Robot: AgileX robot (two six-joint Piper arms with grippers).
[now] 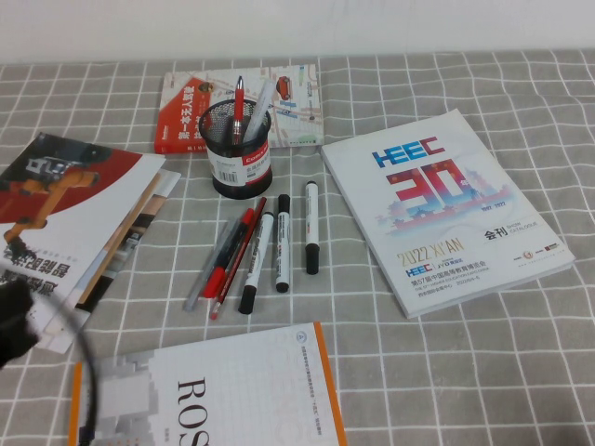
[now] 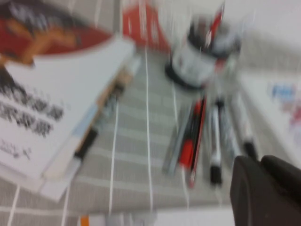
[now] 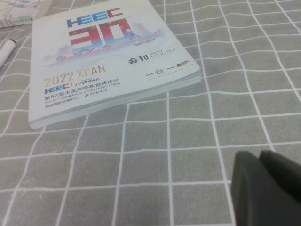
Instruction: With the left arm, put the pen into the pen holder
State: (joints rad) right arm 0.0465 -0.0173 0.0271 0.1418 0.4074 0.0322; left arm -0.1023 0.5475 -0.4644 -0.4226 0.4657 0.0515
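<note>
The grey pen (image 1: 206, 268) lay on the table (image 1: 521, 362), at the left edge of a tight row of red pens (image 1: 232, 263) and white markers (image 1: 259, 260), touching or nearly touching the nearest red one. The pen holder (image 1: 238, 149) stood upright just behind the row, already holding a red pen and a pale one. The left gripper (image 2: 268, 188) hung near the front left of the table, well short of the pens, its fingers closed and empty. The right gripper (image 3: 265, 183) sat low over bare cloth beside the white catalogue (image 3: 108, 56), closed and empty.

The main risk was the crowding: fingers coming down on the grey pen could catch the red neighbour instead, or drag both. The holder also looked light, so a tilted pen striking the rim or the pens inside might tip it.
</note>
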